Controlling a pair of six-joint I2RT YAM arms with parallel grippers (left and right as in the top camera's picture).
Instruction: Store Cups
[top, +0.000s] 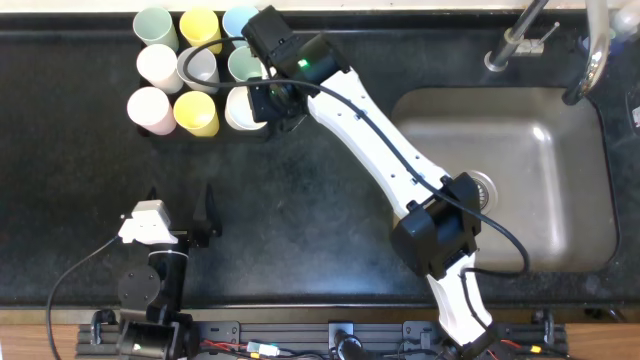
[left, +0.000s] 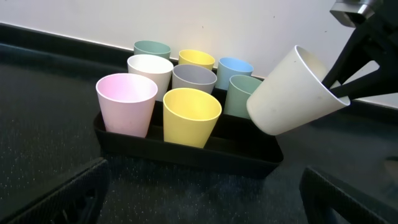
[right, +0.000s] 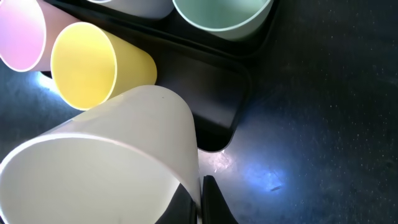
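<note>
Cups in tray, tilted cup over its corner (right gripper)

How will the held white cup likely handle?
The white cup looks like thin-walled plastic: probably light, fairly stiff. Pinched at its rim by the right hand and tilted, it could swivel. Tapered, it would roll in a curve.

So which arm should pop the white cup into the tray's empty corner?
Right. The right gripper pinches the tilted white cup by its rim, just above the empty corner of the tray. The left gripper sits open, back from the tray.
</note>
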